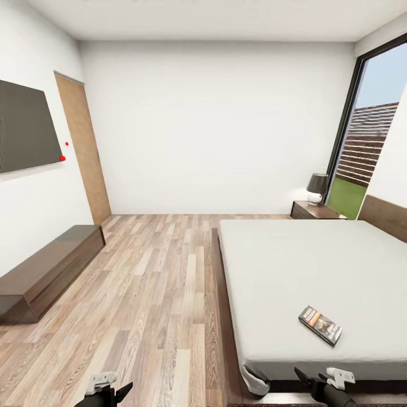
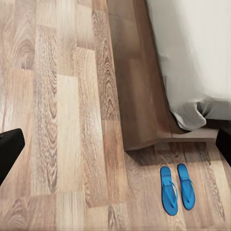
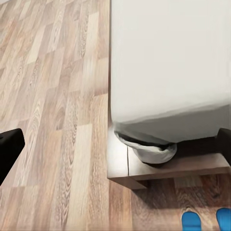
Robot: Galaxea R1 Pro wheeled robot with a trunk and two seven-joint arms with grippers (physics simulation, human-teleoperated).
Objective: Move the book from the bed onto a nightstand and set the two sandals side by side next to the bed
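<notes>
The book (image 1: 320, 325), dark with an orange band, lies flat on the grey mattress of the bed (image 1: 316, 265), near its foot end. Both blue sandals (image 2: 169, 190) (image 2: 185, 186) lie side by side on the wood floor just off the bed's foot corner; their tips (image 3: 191, 221) also show in the right wrist view. A nightstand (image 1: 316, 210) stands at the far side of the bed by the headboard. My left gripper (image 1: 110, 389) hangs open over the floor, empty. My right gripper (image 1: 319, 383) is open at the bed's foot edge, holding nothing.
A long low dark cabinet (image 1: 51, 265) runs along the left wall under a wall screen (image 1: 25, 127). A lamp (image 1: 316, 188) stands on the nightstand. A wooden door (image 1: 85, 147) is at the back left, a tall window (image 1: 367, 152) at the right. Wood floor (image 1: 152, 282) lies between cabinet and bed.
</notes>
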